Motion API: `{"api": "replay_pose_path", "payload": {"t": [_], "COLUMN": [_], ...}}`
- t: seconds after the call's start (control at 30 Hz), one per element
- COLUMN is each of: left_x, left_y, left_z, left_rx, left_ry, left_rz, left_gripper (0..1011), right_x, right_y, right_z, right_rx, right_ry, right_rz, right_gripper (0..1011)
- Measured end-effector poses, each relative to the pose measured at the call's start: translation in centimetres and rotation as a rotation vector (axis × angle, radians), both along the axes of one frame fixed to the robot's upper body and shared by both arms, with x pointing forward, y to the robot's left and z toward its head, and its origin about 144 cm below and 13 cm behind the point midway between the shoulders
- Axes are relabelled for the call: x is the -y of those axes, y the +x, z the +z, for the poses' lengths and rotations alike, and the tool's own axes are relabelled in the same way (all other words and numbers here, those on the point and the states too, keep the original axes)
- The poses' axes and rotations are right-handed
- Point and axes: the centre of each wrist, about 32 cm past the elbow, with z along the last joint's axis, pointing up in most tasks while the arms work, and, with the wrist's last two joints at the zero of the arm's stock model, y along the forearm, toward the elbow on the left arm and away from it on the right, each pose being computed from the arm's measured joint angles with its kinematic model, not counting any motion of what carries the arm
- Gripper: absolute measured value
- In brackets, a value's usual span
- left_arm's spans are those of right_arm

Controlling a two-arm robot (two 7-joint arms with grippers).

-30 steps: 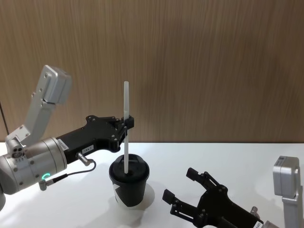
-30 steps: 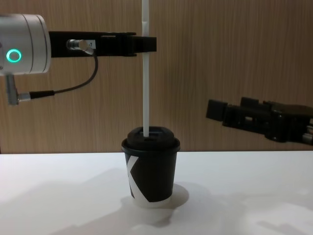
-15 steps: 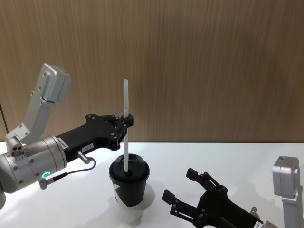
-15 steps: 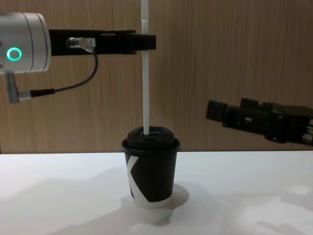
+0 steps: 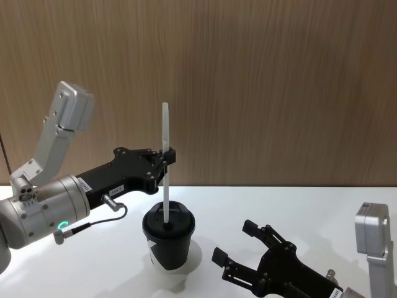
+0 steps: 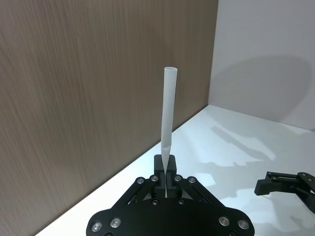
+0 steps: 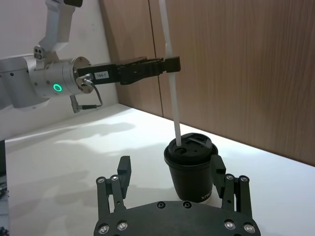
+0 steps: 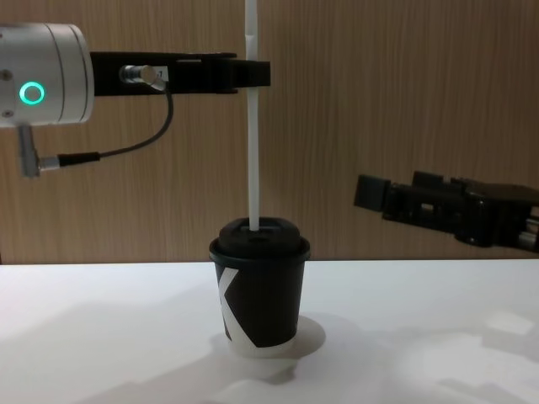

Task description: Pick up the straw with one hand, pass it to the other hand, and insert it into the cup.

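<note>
White thin straw [image 8: 251,126] is held upright just over the domed lid of the black paper cup [image 8: 259,295]. Silver-wristed left gripper [image 8: 249,74] pinches it. All-black right gripper [image 5: 248,251] hovers beside, fingers wide

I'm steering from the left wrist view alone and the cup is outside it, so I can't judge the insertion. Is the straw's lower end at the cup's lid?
Observer: Yes. The straw stands upright with its lower end just over the opening in the lid of the cup.
Operator: How high above the lid am I holding it?
Observer: The left hand is shut on the straw well above the lid, near the straw's middle.
Operator: Is the right hand in the way?
Observer: No. The right hand is open, hovering over the table on the robot's right of the cup, touching neither cup nor straw.
</note>
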Motion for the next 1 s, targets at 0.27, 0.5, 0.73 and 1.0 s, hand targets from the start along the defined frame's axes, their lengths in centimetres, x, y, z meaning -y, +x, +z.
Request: {"api": "replay_pose_path", "payload": {"t": [0.27, 0.5, 0.73, 1.0], "left_x": [0.14, 0.21, 0.19, 0.17], "left_y": [0.27, 0.4, 0.45, 0.54], "left_z": [-0.07, -0.15, -0.22, -0.4], "left_rx": [-0.011, -0.02, -0.027, -0.036], "left_ry": [0.005, 0.01, 0.014, 0.014], "left_rz": [-0.004, -0.009, -0.01, -0.009], "left_gripper": [15, 15, 15, 15], "right_x": [0.11, 0.18, 0.22, 0.25], "right_y": [0.18, 0.26, 0.26, 0.15], "right_z": [-0.04, -0.08, -0.11, -0.15], "right_rx": [-0.006, -0.011, -0.014, -0.017], "right_ry": [0.001, 0.0, 0.0, -0.001], "right_rz": [0.001, 0.001, 0.0, -0.003], "right_gripper": [1001, 1001, 1001, 1001]}}
